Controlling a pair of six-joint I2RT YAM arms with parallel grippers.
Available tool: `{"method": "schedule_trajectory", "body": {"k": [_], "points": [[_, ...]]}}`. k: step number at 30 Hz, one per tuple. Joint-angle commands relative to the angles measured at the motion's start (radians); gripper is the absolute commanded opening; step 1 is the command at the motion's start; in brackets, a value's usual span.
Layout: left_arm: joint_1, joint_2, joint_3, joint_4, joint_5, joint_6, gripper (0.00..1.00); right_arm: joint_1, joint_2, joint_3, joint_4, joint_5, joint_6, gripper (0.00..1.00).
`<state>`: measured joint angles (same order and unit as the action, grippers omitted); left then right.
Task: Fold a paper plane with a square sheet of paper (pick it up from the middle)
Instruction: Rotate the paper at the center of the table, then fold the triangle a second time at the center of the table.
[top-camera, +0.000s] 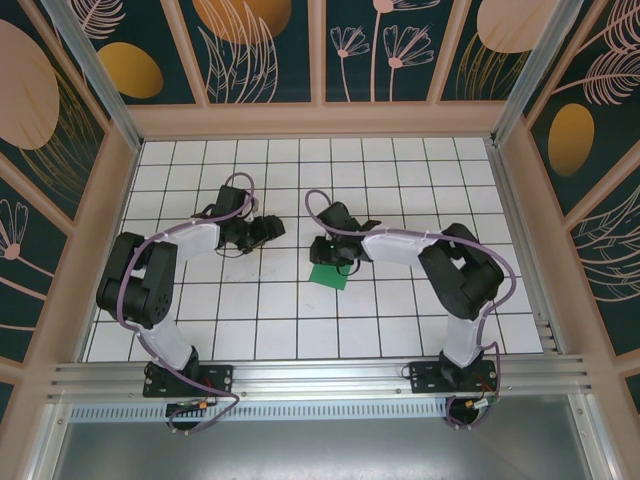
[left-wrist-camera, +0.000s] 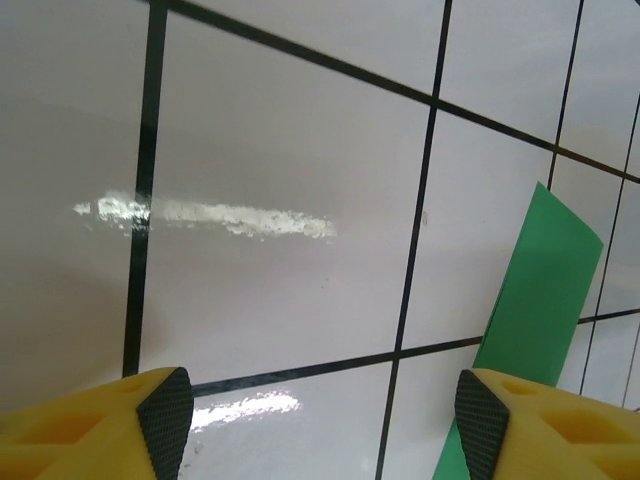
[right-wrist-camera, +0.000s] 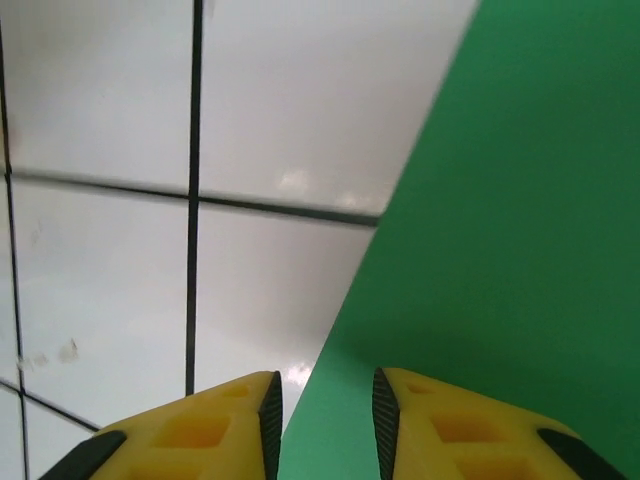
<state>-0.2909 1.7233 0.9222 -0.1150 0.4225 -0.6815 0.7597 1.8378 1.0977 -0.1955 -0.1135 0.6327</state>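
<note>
The square sheet of paper (top-camera: 328, 277) is a bright-green folded piece lying on the white gridded table near the middle. My right gripper (top-camera: 328, 256) hovers right over its left edge. In the right wrist view the paper (right-wrist-camera: 520, 200) covers the right half, and its left edge runs in between the jaws of the right gripper (right-wrist-camera: 327, 410), which stand a little apart, open. My left gripper (top-camera: 268, 230) is about one tile to the left of the paper. Its jaws (left-wrist-camera: 320, 410) are wide open over bare tile, with the green paper (left-wrist-camera: 540, 290) just behind the right finger.
The table (top-camera: 400, 180) is white with a black grid, walled by a wooden frame with patterned panels. A metal rail (top-camera: 320, 378) runs along the near edge where both arm bases are bolted.
</note>
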Motion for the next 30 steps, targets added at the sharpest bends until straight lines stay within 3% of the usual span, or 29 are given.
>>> {"method": "schedule_trajectory", "body": {"k": [1,6,12,19,30], "points": [[-0.017,-0.062,-0.050,0.024,0.051,-0.055,0.69,-0.047,-0.066,-0.002,-0.063,0.169,0.128,0.34],[-0.080,-0.116,-0.075,-0.005,0.039,-0.101,0.65,-0.124,-0.035,-0.020,-0.034,0.133,0.183,0.33],[-0.163,-0.119,-0.071,-0.023,0.019,-0.145,0.65,-0.142,0.051,0.060,-0.063,0.134,0.150,0.33],[-0.248,-0.083,-0.027,-0.060,-0.005,-0.151,0.69,-0.173,0.083,0.034,-0.051,0.133,0.177,0.33],[-0.341,-0.001,0.033,-0.089,-0.010,-0.189,0.70,-0.279,0.045,-0.195,0.147,-0.103,0.240,0.33]]}}
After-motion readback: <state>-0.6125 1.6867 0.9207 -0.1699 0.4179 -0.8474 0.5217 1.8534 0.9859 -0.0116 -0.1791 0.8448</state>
